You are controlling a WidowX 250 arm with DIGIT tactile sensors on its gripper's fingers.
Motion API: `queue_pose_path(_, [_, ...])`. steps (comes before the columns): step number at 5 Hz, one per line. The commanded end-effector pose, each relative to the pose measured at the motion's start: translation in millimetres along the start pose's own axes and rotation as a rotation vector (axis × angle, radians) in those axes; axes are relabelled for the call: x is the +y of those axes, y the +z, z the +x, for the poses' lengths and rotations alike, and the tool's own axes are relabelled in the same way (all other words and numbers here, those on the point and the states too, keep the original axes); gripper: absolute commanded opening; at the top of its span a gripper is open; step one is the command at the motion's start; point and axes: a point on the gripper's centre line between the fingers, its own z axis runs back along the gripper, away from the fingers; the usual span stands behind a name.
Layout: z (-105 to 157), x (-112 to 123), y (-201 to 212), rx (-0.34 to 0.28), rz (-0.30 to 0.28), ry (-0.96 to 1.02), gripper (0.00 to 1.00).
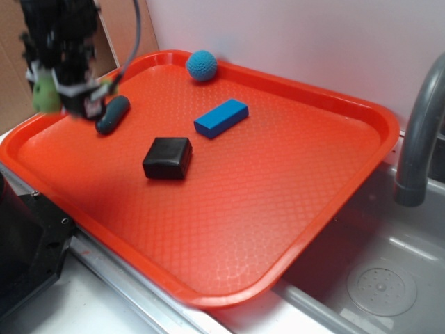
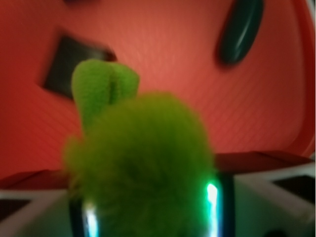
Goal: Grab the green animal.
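Note:
The green animal (image 2: 140,163), a fuzzy yellow-green plush, fills the lower middle of the wrist view, pinched between my two fingers (image 2: 222,207). A smoother green limb of it sticks up above the body. In the exterior view the gripper (image 1: 69,94) hangs above the far left corner of the orange tray (image 1: 278,209), shut on the green animal (image 1: 46,94), which shows as a blurred green patch at its left side, lifted off the tray.
On the tray lie a dark teal oval object (image 1: 112,115) just right of the gripper, a black block (image 1: 167,158), a blue block (image 1: 221,117) and a teal knitted ball (image 1: 201,65). A grey faucet (image 1: 421,132) and sink (image 1: 379,285) are at the right.

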Motion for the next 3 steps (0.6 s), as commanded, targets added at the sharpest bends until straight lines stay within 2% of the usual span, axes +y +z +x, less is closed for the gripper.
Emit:
queue_pose_path(1, [2.2,-8.4,70.3,-0.141,-0.052,0.007,0.00])
queue_pose_path(2, [5.1,-3.0,79.7,-0.169,-0.068,0.017,0.00])
queue_pose_path(3, [11.2,0.0,76.8,-0.162,-0.063,0.003,0.00])
